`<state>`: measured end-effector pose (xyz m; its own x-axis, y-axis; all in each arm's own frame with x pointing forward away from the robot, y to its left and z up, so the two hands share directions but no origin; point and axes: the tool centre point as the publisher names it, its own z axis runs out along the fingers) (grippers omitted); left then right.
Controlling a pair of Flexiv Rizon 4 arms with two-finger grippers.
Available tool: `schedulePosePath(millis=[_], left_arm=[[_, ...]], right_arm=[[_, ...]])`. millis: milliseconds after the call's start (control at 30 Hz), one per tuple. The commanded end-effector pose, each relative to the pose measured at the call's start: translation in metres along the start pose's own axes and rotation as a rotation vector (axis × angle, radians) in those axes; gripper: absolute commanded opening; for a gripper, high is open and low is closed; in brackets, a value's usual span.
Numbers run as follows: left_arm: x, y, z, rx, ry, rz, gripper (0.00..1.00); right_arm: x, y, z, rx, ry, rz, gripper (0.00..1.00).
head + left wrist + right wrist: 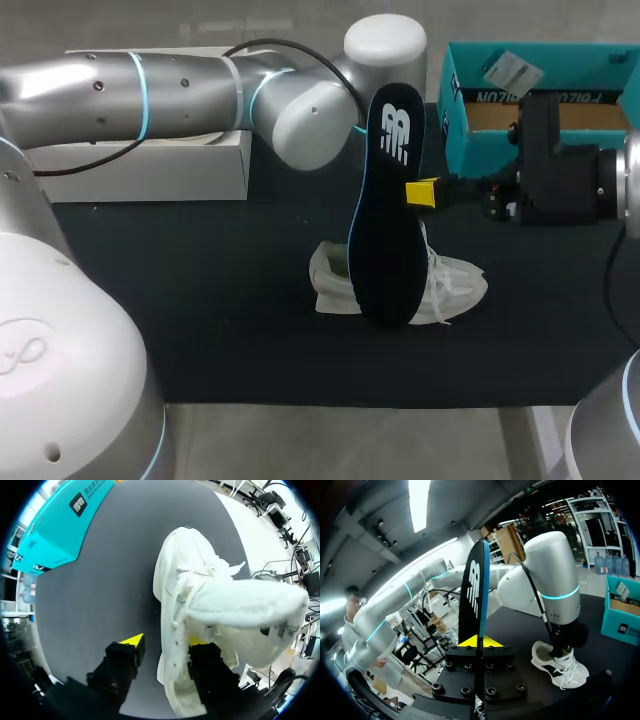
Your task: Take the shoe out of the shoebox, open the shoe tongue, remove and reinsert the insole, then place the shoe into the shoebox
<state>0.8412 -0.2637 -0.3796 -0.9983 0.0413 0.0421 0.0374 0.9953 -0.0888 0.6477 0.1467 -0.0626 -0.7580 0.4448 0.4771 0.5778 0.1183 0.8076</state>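
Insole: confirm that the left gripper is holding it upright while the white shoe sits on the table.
Not quite: it is the right gripper that holds the insole upright, as the right wrist view shows. The white shoe does sit on the table.

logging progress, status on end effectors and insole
Right end effector shut on insole, held upright. Left end effector open, one finger inside shoe. Insole blocking part of the shoe in head view.

Bright light from overhead; glare on left arm point(150, 95); white shoe point(180, 595) overexposed.
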Motion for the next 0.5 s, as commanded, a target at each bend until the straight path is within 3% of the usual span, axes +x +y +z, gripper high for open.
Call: schedulePosePath(millis=[33,500], left_arm=[[0.0037,-0.0060,0.0015,-0.012,-0.004,0.016,0.00],[0.0072,-0.0053,0.0018,-0.025,-0.004,0.000,0.00]], right_arm=[[0.0006,-0.0019,0.0013,-0.003,-0.003,0.001,0.00],[0.0006,-0.0019,0.0013,-0.003,-0.003,0.001,0.00]])
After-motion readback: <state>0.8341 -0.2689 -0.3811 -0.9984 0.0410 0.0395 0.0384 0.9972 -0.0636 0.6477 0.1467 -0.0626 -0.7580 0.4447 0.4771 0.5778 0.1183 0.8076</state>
